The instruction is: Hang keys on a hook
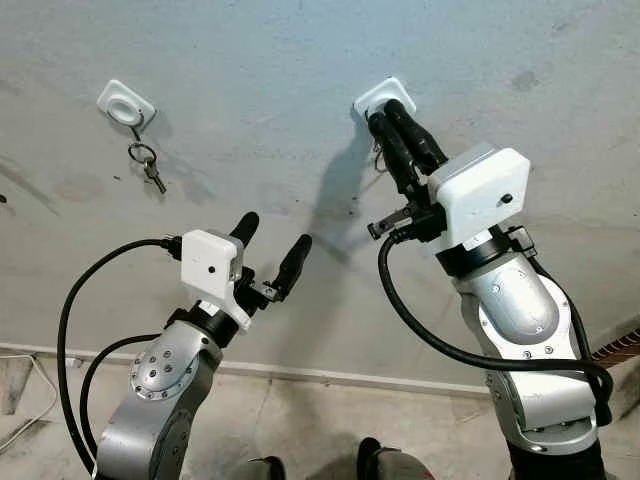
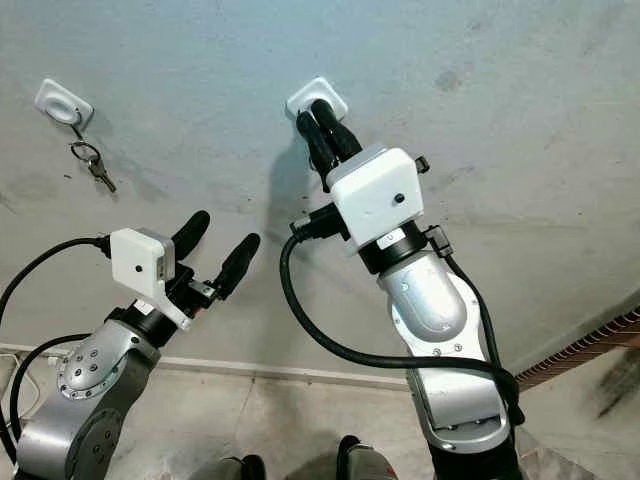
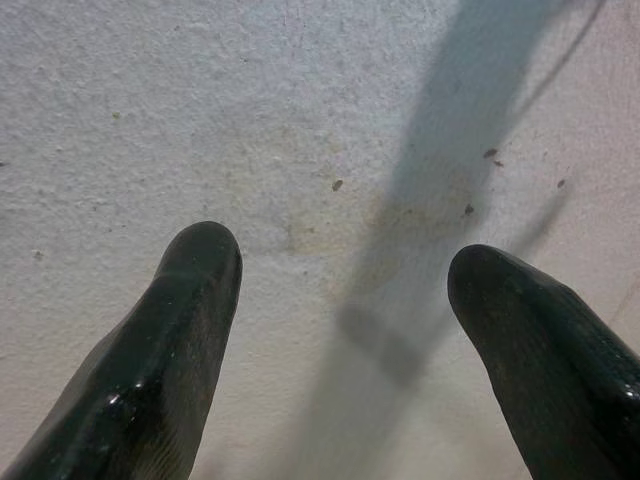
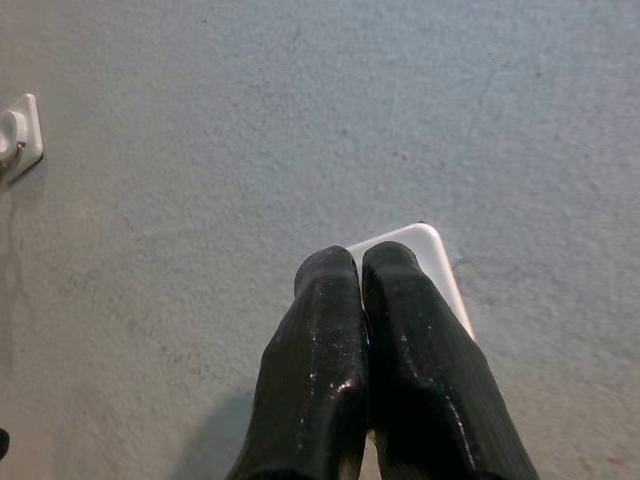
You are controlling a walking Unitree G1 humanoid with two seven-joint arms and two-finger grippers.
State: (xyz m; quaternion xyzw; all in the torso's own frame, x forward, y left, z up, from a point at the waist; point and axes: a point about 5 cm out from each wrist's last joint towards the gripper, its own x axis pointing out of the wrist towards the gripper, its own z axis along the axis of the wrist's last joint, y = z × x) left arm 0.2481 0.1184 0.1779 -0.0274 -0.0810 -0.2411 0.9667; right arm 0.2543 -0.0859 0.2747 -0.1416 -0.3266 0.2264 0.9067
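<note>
Two white hook plates are stuck on the grey wall. From the left hook (image 1: 126,103) hang a ring and keys (image 1: 148,165). My right gripper (image 1: 386,113) is raised to the right hook plate (image 1: 375,97), its fingers pressed together with the tips on the plate. A small metal ring (image 1: 379,153) shows just beneath those fingers; whatever else they hold is hidden. In the right wrist view the shut fingertips (image 4: 330,265) cover the lower part of the plate (image 4: 430,250). My left gripper (image 1: 276,232) is open lower down, facing bare wall, with nothing between its fingers.
A white baseboard (image 1: 330,375) runs along the bottom of the wall above a concrete floor. A thin cable (image 1: 25,420) lies on the floor at the left. A brown ribbed edge (image 1: 620,350) shows at the far right.
</note>
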